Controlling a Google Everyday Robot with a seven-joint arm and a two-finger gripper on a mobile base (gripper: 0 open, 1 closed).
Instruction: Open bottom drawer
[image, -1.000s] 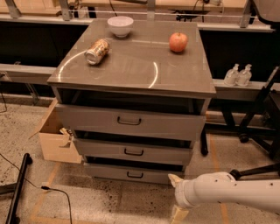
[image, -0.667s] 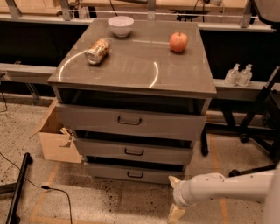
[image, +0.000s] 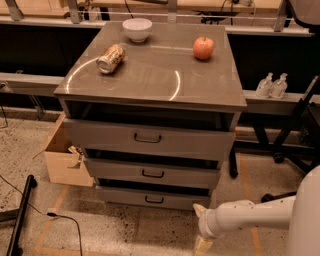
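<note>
The bottom drawer is the lowest and shallowest grey front of the three in the grey cabinet. Its small dark bar handle is at the middle of the front. The front sits set back under the middle drawer, with a dark gap above it. My gripper, on the end of a white arm coming in from the right, is low near the floor. It is just in front of the bottom drawer's right end and touches nothing. Its fingers stand apart and hold nothing.
The top drawer has the tallest front. On the cabinet top are a white bowl, a can lying on its side and an apple. A cardboard box stands left of the cabinet. A cable lies on the floor. Chair legs are at the right.
The gripper has stayed almost in place in front of the cabinet's lower right corner. The thick part of the arm at the right edge has risen. The drawers have not moved.
</note>
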